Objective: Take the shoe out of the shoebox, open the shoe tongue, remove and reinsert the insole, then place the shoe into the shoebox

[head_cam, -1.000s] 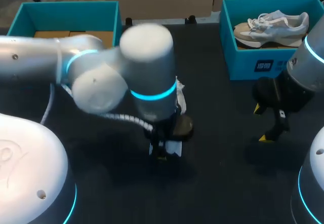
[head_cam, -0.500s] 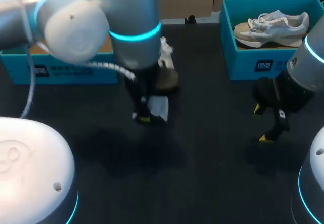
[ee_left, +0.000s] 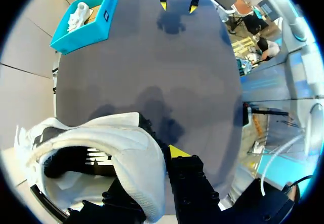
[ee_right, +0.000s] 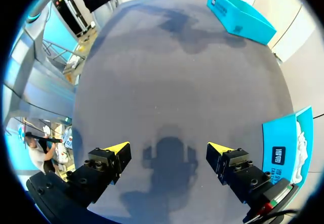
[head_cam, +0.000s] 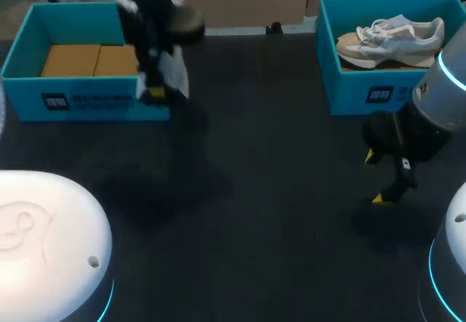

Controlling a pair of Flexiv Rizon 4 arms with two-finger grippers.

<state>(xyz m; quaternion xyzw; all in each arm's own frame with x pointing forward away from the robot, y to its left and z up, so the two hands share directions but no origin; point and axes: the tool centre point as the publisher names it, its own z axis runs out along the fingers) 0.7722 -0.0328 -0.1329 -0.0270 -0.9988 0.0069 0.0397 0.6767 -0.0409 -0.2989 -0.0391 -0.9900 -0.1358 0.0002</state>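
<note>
White shoe (ee_left: 126, 148) pinched by its side wall in left gripper (head_cam: 154, 89), aloft beside the open shoebox (head_cam: 87, 107) at the far-left corner of the table (head_cam: 277, 213) — insole work seemingly done, only the lowering-in remaining. Right gripper (ee_right: 169, 150) spread wide, empty, near the right edge.

Shoe (head_cam: 175, 75) at left shoebox's (head_cam: 95, 108) right wall

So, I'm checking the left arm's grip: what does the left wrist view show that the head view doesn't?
Only the left wrist view: the left gripper pinching the white shoe by its collar wall, and the shoe's dark opening. Only the head view: the left shoebox with brown cardboard inside. Both: the right shoebox holding a second shoe, and the open right gripper.
</note>
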